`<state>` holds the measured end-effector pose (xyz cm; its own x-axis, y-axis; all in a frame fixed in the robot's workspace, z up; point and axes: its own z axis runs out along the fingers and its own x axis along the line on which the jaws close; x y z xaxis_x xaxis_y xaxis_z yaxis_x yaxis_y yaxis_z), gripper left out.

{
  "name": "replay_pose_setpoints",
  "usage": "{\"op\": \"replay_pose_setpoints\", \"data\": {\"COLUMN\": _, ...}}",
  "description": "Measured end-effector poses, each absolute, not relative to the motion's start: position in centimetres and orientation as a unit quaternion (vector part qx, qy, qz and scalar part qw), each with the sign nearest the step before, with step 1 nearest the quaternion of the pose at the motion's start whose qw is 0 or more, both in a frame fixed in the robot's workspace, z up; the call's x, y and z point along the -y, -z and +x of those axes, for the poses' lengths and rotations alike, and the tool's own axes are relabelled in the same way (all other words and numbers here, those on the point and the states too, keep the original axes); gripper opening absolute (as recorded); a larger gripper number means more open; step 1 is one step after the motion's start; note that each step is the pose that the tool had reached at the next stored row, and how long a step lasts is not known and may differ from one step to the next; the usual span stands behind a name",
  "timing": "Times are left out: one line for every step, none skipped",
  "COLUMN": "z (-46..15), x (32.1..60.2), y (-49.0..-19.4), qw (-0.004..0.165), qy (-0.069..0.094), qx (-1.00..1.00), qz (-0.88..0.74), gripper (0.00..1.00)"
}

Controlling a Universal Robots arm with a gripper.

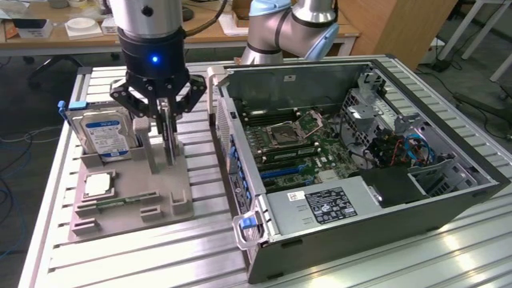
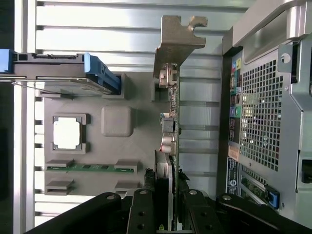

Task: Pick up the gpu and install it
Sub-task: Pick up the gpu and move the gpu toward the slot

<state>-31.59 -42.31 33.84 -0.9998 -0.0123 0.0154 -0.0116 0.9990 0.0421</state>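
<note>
Where the jaws close from above, they pinch the gpu (image 2: 170,126), which hangs on edge above a grey holder tray (image 1: 140,180) on the desk (image 1: 120,255). Its lower edge is hard to make out. An open computer case (image 1: 384,234) stands just beside.

A silver hard drive (image 1: 107,135) with a blue label stands upright in a slot at the far corner of a grey moulded holder (image 1: 140,183). In the same holder a square processor chip (image 1: 98,185) lies flat in its recess, and a narrow green memory stick (image 1: 128,201) stands on its long edge nearer the camera. To the exterior view's right an open computer case (image 1: 460,195) lies on its side, showing the green motherboard (image 1: 308,153), a labelled power supply (image 1: 320,207) and blue cables (image 1: 418,150). Holder and case both rest on a ribbed aluminium table (image 1: 144,258).
</note>
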Motion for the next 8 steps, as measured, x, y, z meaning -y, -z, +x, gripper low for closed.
{"op": "replay_pose_setpoints", "data": {"z": -31.6, "x": 42.3, "y": -34.0, "qw": 0.008, "qy": 0.021, "qx": 1.000, "qz": 0.006, "gripper": 0.27}}
{"op": "replay_pose_setpoints", "data": {"z": -31.6, "x": 42.3, "y": -34.2, "qw": 0.008, "qy": 0.021, "qx": 1.000, "qz": 0.006, "gripper": 0.27}}
{"op": "replay_pose_setpoints", "data": {"z": -31.6, "x": 42.3, "y": -34.4, "qw": 0.008, "qy": 0.021, "qx": 1.000, "qz": 0.006, "gripper": 0.27}}
{"op": "replay_pose_setpoints", "data": {"z": -31.6, "x": 42.3, "y": -34.5, "qw": 0.008, "qy": 0.021, "qx": 1.000, "qz": 0.006, "gripper": 0.27}}
{"op": "replay_pose_setpoints", "data": {"z": -31.6, "x": 42.3, "y": -34.7, "qw": 0.008, "qy": 0.021, "qx": 1.000, "qz": 0.006, "gripper": 0.27}}
{"op": "replay_pose_setpoints", "data": {"z": -31.6, "x": 42.3, "y": -34.9, "qw": 0.008, "qy": 0.021, "qx": 1.000, "qz": 0.006, "gripper": 0.27}}
{"op": "replay_pose_setpoints", "data": {"z": -31.6, "x": 42.3, "y": -35.0, "qw": 0.008, "qy": 0.021, "qx": 1.000, "qz": 0.006, "gripper": 0.27}}
{"op": "replay_pose_setpoints", "data": {"z": -31.6, "x": 42.3, "y": -35.2, "qw": 0.008, "qy": 0.021, "qx": 1.000, "qz": 0.006, "gripper": 0.27}}
